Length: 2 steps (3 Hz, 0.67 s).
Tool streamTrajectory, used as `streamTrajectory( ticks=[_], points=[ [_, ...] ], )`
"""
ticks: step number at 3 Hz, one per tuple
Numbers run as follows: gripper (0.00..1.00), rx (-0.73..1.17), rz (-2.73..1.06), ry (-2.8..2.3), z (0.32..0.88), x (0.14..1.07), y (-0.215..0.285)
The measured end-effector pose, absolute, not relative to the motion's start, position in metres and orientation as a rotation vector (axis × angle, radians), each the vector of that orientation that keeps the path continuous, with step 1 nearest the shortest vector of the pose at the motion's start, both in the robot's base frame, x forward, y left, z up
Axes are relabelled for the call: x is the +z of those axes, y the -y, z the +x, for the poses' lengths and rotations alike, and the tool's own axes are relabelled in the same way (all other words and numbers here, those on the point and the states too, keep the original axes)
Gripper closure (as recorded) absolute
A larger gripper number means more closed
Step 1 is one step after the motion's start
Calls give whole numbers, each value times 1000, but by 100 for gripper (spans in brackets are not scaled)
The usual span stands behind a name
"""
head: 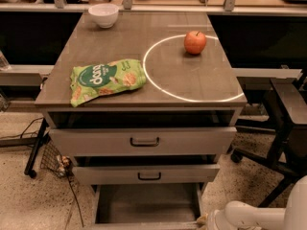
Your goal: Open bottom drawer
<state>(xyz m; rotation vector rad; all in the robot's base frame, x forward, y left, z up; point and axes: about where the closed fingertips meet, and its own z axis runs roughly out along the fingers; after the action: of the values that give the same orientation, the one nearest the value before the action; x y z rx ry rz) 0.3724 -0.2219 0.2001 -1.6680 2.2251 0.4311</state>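
The bottom drawer (pixel 146 202) stands pulled out below the other two grey fronts, showing its plain grey inside. Its front is only a thin strip at the lower edge of the camera view, and its handle is out of view. My gripper (pixel 203 220) is at the drawer's right front corner, at the end of my white arm (pixel 249 215) that enters from the lower right. Most of the gripper is hidden by the arm and the frame edge.
The top drawer (pixel 144 141) and middle drawer (pixel 148 175) are slightly out. On the cabinet top lie a green snack bag (pixel 106 79), a red apple (pixel 195 42) and a white bowl (pixel 104 14). A dark chair (pixel 283 128) stands at the right, cables and a wire basket (pixel 53 159) at the left.
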Motion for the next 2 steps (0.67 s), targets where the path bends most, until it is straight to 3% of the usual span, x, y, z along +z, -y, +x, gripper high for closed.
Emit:
streamTrajectory(
  ticks=[1,2],
  points=[
    [85,431,-1668,-2225,372,200,222],
    [62,456,-1707,-2248,335,205,223]
  ],
)
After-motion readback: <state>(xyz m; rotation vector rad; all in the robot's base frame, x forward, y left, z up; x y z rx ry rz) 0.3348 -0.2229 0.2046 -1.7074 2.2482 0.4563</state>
